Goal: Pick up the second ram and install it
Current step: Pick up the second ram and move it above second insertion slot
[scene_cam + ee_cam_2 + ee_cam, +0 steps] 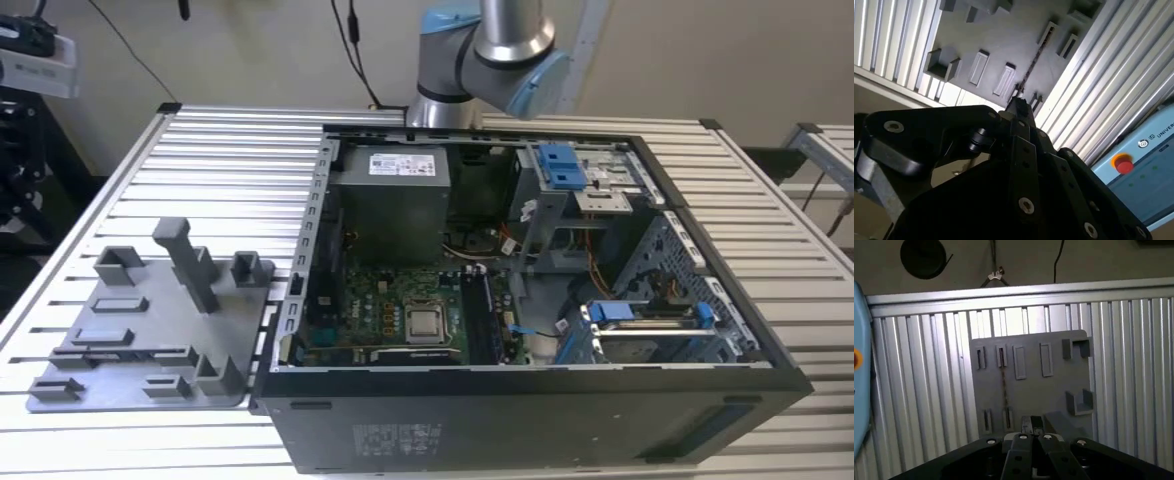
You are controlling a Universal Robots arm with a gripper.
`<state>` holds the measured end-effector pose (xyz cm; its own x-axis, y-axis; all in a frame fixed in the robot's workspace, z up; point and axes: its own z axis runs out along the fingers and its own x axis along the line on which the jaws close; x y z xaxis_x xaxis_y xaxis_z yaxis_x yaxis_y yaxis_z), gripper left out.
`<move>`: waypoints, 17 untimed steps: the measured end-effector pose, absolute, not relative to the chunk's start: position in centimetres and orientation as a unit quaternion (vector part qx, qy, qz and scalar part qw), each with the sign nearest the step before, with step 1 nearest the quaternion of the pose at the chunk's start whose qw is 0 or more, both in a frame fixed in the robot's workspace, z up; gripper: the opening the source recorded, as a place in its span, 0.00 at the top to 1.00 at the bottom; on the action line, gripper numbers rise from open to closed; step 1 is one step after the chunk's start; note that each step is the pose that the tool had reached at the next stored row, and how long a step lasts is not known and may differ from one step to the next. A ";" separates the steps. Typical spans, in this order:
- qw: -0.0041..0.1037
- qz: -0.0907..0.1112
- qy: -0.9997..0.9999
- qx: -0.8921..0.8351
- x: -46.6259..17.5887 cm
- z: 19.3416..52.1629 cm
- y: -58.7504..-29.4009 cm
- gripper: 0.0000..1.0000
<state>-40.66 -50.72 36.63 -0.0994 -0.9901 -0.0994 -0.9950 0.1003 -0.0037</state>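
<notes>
Claw [1032, 424] over grey plate [1029, 390], fingers drawn narrow, gripping nothing.
Slatted surface [929, 390] beneath plate; open computer case [534, 420] just beside plate in exterior view. U-shaped block [1079, 402] and small slot holders raised on plate, off to the sides. Ram [1003, 385] standing on edge in plate's slots, well apart from claw, nearly in line with its tips in both wrist views.

Silver arm [513, 25], black screw-studded gripper [1031, 425]
</notes>
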 end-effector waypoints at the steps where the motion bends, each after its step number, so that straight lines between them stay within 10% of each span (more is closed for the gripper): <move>1: 0.039 0.032 0.740 -0.671 -40.7 36.6 -50.7 0.89; 17: 0.040 0.030 0.737 -0.674 -40.7 36.5 -50.7 0.82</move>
